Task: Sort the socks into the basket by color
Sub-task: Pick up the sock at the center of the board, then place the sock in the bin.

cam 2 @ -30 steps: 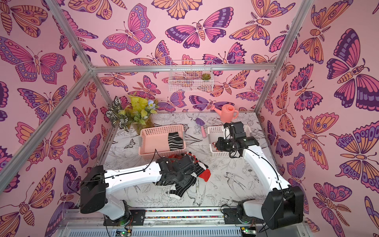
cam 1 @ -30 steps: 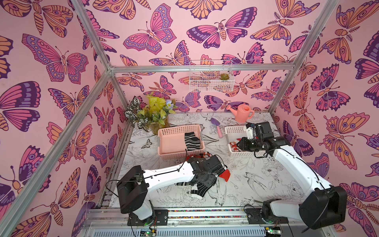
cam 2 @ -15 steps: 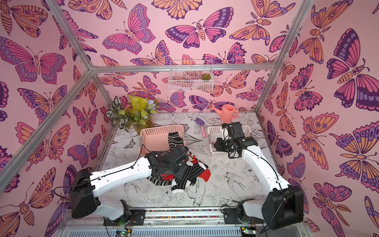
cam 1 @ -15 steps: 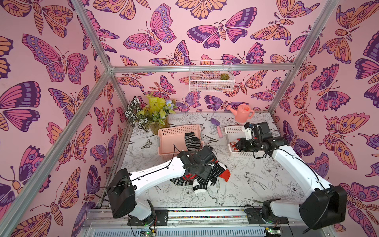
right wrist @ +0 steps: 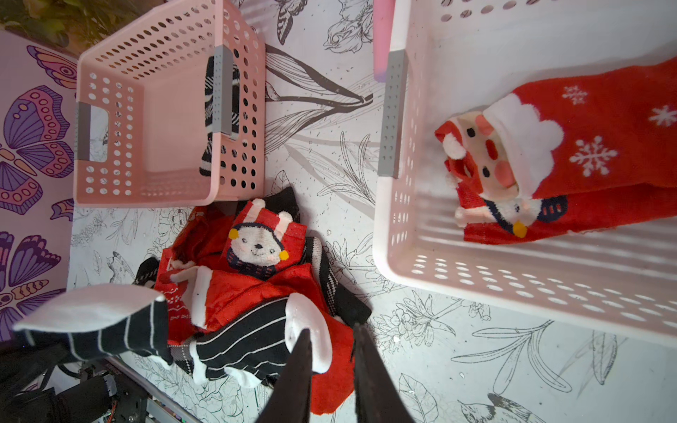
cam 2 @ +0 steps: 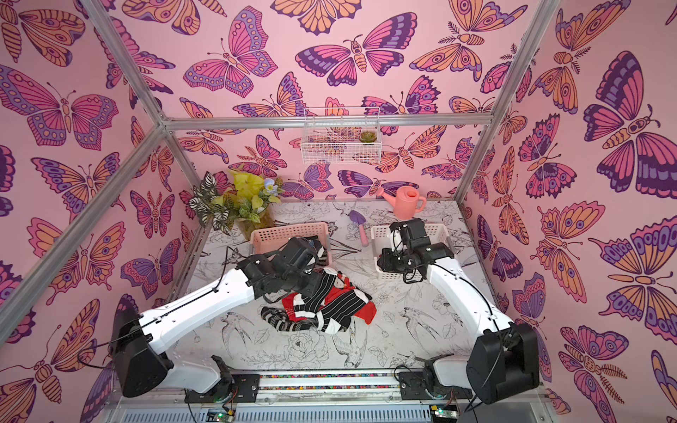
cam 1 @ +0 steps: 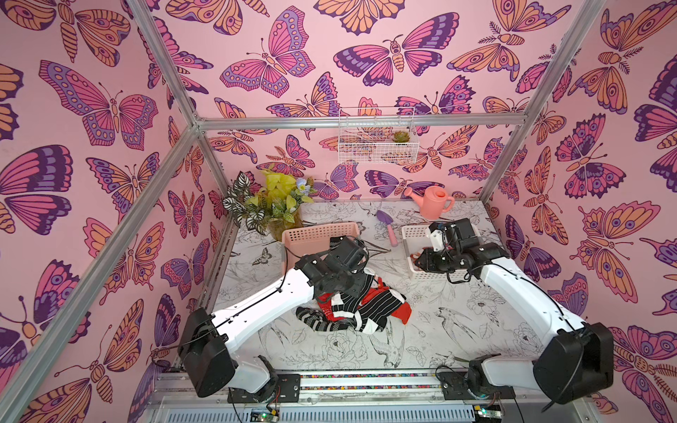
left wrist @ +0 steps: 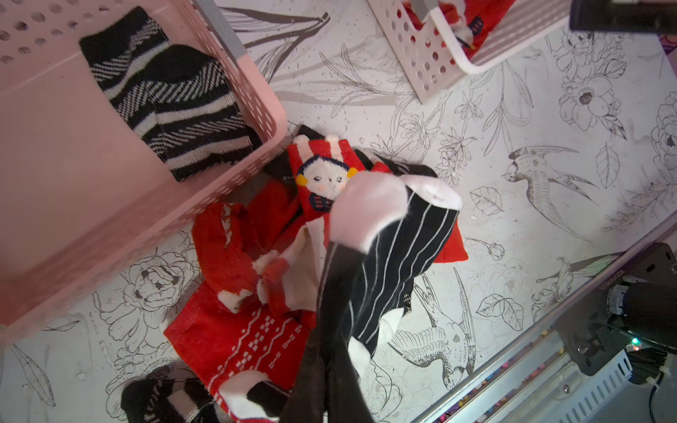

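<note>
The left gripper is clamped on a black pinstriped sock and holds it just above the pile of red and black socks, which lies beside the pink basket. The right gripper hangs empty near the white basket, its jaws a narrow gap apart. The pink basket holds one black-and-white striped sock. The white basket holds red socks.

No legible txt, labels, brands or nos. in any view.
</note>
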